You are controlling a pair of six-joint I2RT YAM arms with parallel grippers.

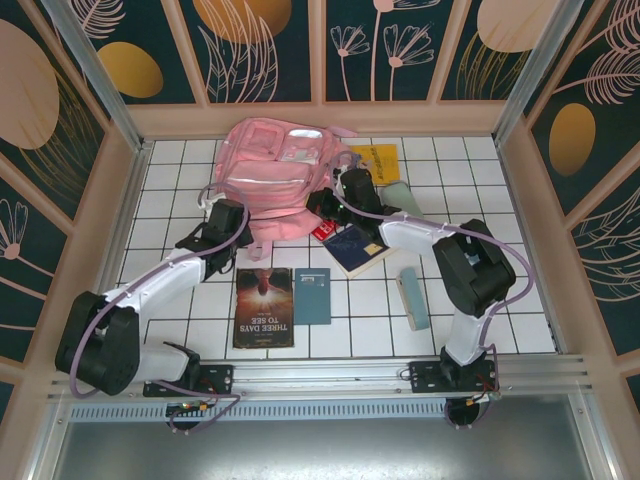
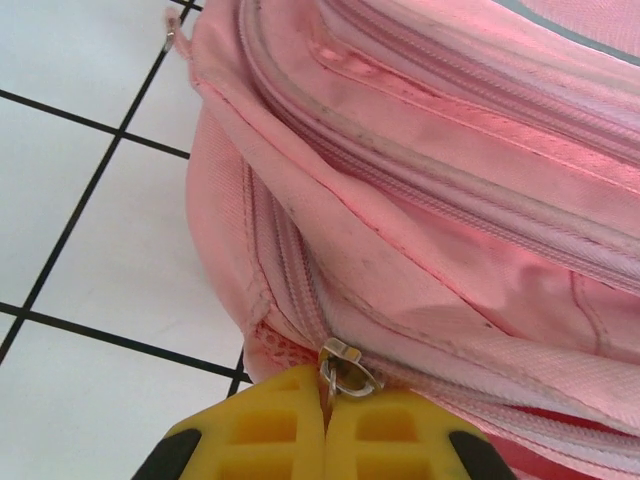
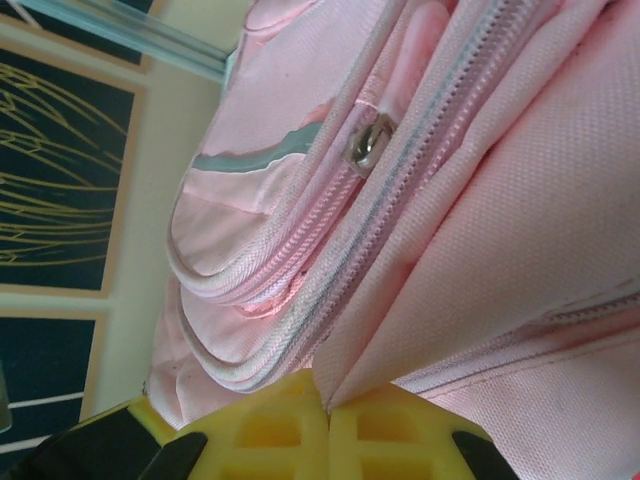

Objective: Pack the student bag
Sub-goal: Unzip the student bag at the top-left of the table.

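The student bag (image 1: 270, 165) is a big pink backpack lying flat at the back of the tiled table. My left gripper (image 1: 245, 218) is at the bag's near left corner. In the left wrist view its yellow fingers (image 2: 270, 425) are pressed together on the metal zipper pull (image 2: 346, 368) of the bag (image 2: 420, 200). My right gripper (image 1: 326, 205) is at the bag's right side. In the right wrist view it (image 3: 328, 400) is shut on a fold of pink bag fabric (image 3: 480, 250), below a zipper slider (image 3: 368, 142).
Near the front lie a dark book "Three Days to See" (image 1: 264, 307) and a small blue-grey book (image 1: 312, 295). A dark blue book (image 1: 357, 250) and a red item (image 1: 323, 232) sit under the right arm. Further right are a yellow book (image 1: 378, 157) and a pale blue case (image 1: 411, 297).
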